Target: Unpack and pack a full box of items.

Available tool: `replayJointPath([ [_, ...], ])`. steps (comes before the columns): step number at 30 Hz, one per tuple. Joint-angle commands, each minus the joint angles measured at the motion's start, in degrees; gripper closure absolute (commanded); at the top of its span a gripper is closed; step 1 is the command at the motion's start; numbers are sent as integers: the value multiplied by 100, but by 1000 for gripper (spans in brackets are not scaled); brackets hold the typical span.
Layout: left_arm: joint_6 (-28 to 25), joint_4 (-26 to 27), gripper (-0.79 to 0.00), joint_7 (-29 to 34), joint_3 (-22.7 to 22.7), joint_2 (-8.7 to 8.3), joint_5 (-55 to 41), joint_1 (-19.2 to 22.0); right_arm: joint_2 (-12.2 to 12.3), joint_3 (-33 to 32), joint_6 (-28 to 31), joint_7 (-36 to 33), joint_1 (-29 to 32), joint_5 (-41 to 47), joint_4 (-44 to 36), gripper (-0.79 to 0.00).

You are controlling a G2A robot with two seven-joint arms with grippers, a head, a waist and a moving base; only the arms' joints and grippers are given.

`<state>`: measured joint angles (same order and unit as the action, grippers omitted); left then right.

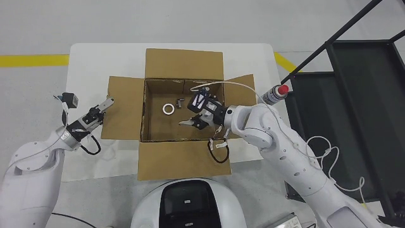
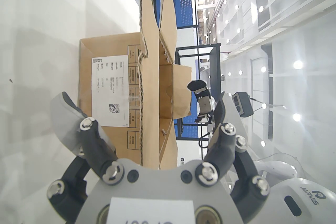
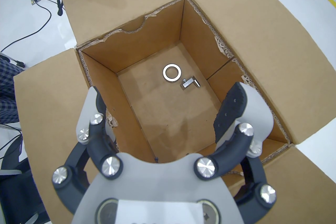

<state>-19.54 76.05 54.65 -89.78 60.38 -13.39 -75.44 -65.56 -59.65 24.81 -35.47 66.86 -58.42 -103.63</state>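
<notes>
An open cardboard box stands mid-table with all its flaps folded out. On its floor lie a white ring and, beside it, a small metal bracket. My right gripper hangs open over the box's right half, above the floor, with nothing between its fingers. My left gripper is open and empty at the outer edge of the box's left flap. In the left wrist view the labelled box side faces it.
A red-capped can stands on the white table just right of the box. A black metal rack rises past the table's right edge. A loop of cable hangs over the box's front flap.
</notes>
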Motion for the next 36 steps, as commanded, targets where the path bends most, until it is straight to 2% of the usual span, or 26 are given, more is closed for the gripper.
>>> replayJointPath([
  [1,33,-53,-785,31,65,0,38,44,0,-39,-129,128,53,-28,-37,-785],
  [5,-18,-145,-785,126,138,0,-73,108,35,-243,-527,352,326,-390,-324,-785],
  [10,-57,-222,-785,264,111,-21,-223,128,128,-687,-1017,478,991,-983,-879,-785],
  [17,-21,-240,-785,590,176,-46,-368,168,212,-1327,-1381,923,1725,-1330,-1541,-785],
  [30,186,-242,-785,1123,834,6,-596,383,212,-1327,-1381,923,1725,-1330,-1541,-785],
  [33,236,-329,-785,1373,860,0,-819,458,212,-1327,-1381,923,1725,-1330,-1541,-785],
  [36,135,-406,-785,1208,698,-32,-785,491,212,-1327,-1381,923,1725,-1330,-1541,-785],
])
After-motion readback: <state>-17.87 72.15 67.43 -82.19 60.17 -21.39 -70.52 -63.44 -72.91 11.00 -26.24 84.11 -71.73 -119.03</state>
